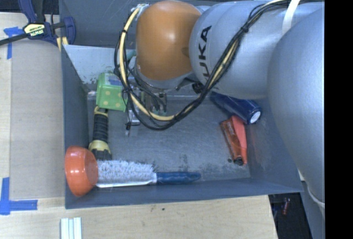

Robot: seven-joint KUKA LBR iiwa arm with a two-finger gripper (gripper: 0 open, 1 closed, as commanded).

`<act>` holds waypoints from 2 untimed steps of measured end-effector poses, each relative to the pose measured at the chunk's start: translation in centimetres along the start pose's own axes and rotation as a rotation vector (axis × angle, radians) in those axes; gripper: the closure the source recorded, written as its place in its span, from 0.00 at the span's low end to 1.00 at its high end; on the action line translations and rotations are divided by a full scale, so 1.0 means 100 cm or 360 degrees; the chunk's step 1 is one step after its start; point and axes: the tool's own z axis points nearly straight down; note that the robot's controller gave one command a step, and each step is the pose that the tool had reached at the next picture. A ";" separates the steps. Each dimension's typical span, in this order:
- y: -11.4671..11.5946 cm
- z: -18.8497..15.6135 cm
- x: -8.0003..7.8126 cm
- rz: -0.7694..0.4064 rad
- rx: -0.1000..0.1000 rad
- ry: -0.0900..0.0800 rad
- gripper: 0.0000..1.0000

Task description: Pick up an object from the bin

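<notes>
1. My arm (pixel 248 50) comes in from the right and covers the upper middle of the bin (pixel 165 195). The orange cover (pixel 165 39) on my wrist sits over the back half of the floor.
2. My gripper (pixel 132 117) hangs below that cover, left of centre, with yellow and black cables (pixel 160 116) looped around it. I cannot tell how far open it is, or whether it has hold of anything; the cover and cables hide too much.
3. Nearest thing: a green block (pixel 109 95), just beside the gripper on its left, close to the left wall. Whether gripper and block touch I cannot tell.
4. Directly in front of the block lies a tool handle (pixel 101 132), black with yellow bands, running toward the front-left corner. It is left of the gripper and slightly forward of it.
5. Front-left corner: an orange cup (pixel 79 170) on its side, next to the lower end of the handle.
6. Along the front wall: a brush (pixel 149 175) with white bristles and a blue handle, bristle end against the cup. Well forward of the gripper.
7. Right half: a dark blue cylinder (pixel 238 106) partly under my arm, and an orange-red flat piece (pixel 235 139) just in front of it. Both are well apart from the gripper.
</notes>
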 end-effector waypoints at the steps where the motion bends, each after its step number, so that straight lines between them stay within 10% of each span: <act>1: -0.001 -0.005 -0.002 0.0007 -0.0003 -0.0013 0.00; 2: 0.028 0.060 -0.034 -0.0270 -0.0013 -0.0035 0.00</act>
